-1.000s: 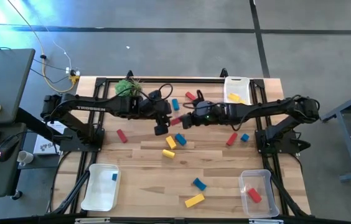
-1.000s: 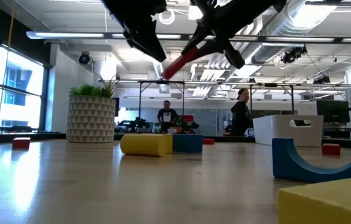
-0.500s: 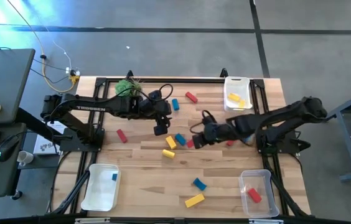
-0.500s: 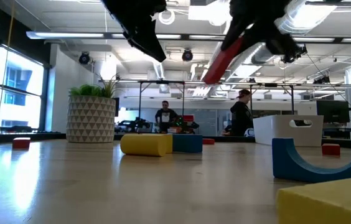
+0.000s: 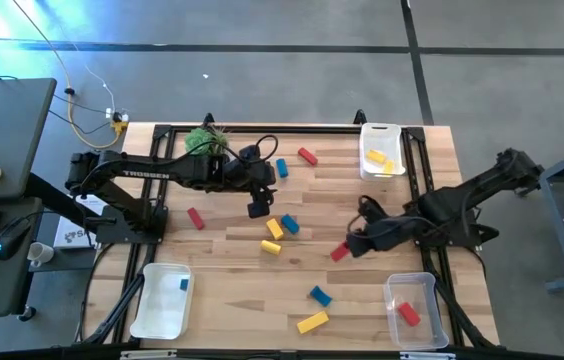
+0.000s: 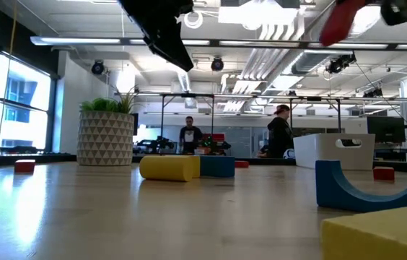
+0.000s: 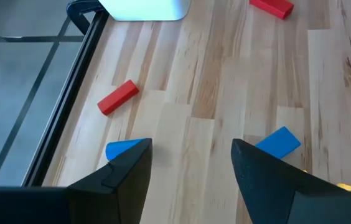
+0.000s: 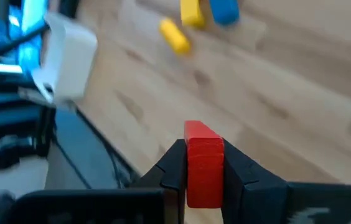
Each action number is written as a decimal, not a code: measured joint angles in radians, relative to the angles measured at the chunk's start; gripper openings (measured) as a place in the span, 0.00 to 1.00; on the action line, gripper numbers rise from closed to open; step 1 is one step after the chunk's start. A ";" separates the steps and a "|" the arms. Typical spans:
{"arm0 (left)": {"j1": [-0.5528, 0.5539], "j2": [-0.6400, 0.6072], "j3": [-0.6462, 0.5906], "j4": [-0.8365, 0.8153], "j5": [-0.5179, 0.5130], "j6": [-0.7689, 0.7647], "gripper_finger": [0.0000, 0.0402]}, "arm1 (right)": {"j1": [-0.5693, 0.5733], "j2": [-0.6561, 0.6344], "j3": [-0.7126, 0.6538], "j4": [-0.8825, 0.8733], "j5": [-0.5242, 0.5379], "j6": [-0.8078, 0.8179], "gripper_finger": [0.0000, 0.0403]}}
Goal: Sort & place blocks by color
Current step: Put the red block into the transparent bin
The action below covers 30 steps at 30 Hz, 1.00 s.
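Note:
My right gripper [image 5: 347, 248] hangs above the table's right half, shut on a red block [image 5: 338, 253]. The low view shows that block [image 6: 339, 19] high in the air. My left gripper [image 5: 259, 208] is open above the table's middle with nothing between its fingers [image 7: 191, 168]. Other blocks lie flat on the wood: red [image 5: 307, 156], blue [image 5: 282, 168], red [image 5: 196, 218], yellow [image 5: 274, 228], blue [image 5: 290, 225], yellow [image 5: 271, 246], blue [image 5: 320, 295] and yellow [image 5: 312, 322]. My right gripper pinches the red block's two long sides [image 8: 203, 163] between its two fingers. The block's free end [image 8: 201, 132] sticks out past the fingertips. The fingers come from the table's right, slanting down. The block is lifted clear of the table and tilted.
A white tray [image 5: 382, 133] with yellow blocks stands at the far right. A clear tray [image 5: 409, 285] with a red block is at the near right, and a white tray [image 5: 157, 320] with a blue block at the near left. A potted plant [image 5: 205, 138] stands far left.
My right gripper has carried the red block away from my left gripper at the table's middle, toward the right and near edges and a little up, rolling as it went. The block has stayed clear of the table.

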 joint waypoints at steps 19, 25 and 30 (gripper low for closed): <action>0.000 0.000 0.000 -0.002 0.000 0.000 0.52 | 0.272 -0.070 0.000 -0.391 -0.414 0.288 0.10; 0.000 0.000 0.000 -0.002 0.000 0.000 0.52 | 0.349 -0.039 -0.041 -0.412 -0.438 0.417 0.10; 0.000 0.001 0.000 -0.002 0.000 0.000 0.52 | 0.373 0.019 -0.054 -0.408 -0.472 0.458 0.10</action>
